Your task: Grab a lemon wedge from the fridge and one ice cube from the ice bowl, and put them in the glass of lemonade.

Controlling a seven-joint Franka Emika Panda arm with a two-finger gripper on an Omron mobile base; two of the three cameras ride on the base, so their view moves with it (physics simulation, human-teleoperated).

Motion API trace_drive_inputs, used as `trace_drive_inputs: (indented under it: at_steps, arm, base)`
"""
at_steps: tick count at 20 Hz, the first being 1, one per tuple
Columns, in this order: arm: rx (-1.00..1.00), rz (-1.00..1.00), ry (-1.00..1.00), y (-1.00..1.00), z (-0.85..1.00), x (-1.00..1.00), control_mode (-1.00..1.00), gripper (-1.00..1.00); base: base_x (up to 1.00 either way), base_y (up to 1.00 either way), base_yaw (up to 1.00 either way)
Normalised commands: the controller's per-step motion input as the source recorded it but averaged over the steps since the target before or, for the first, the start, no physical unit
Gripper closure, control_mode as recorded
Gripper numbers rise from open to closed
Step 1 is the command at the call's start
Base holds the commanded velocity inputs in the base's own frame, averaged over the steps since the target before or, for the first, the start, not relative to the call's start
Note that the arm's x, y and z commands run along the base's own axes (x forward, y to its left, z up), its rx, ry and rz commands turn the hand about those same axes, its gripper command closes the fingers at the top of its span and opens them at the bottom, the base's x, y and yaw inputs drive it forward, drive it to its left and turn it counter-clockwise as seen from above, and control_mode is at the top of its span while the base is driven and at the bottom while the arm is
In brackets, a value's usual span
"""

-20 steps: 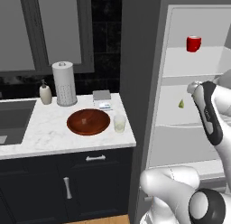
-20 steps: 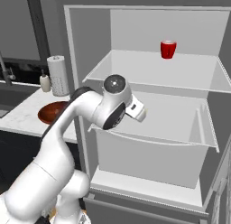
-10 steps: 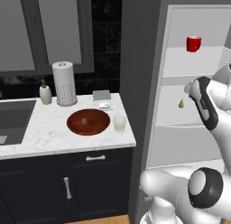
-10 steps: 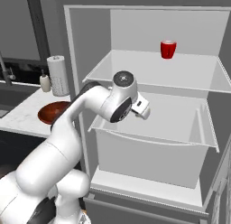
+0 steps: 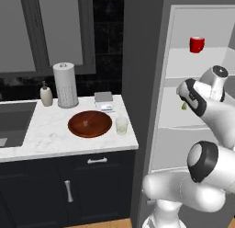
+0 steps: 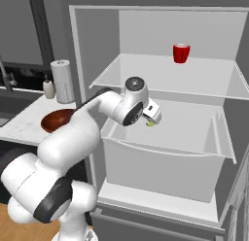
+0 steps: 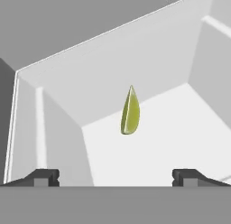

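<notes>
Left base view: the open fridge (image 5: pixel 151 107) fills the right; the lemon wedge (image 5: pixel 184 106) sits mid-right by the arm; bowl (image 5: pixel 90 123) and glass (image 5: pixel 121 125) rest on the table (image 5: pixel 41 139), lower left; right base view: the wedge (image 6: pixel 151 122) at centre, on a fridge shelf; hand view: the claw (image 7: pixel 115 175) released wide at the bottom, wedge (image 7: pixel 130 112) centred beyond it.

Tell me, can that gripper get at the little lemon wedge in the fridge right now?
Probably yes. The gripper is open and aimed at the lemon wedge, with nothing visible between them on the white shelf of the open fridge.
</notes>
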Motion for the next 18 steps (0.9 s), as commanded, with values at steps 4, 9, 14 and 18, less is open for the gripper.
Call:
trace_drive_inputs:
  at_steps: [4,9,14,18]
  arm:
    - [0.00,0.02,0.09,-0.21,-0.51,0.30,-1.00,-1.00]
    - [0.00,0.03,0.02,-0.16,-0.22,0.26,-1.00,-1.00]
    - [0.01,0.00,0.09,-0.19,-0.06,0.42,-1.00,-1.00]
    - [0.00,0.00,0.16,-0.14,-0.21,0.55,-1.00,-1.00]
  base:
    - [0.00,0.00,0.00]
    - [0.00,0.00,0.00]
    - [0.00,0.00,0.00]
    - [0.00,0.00,0.00]
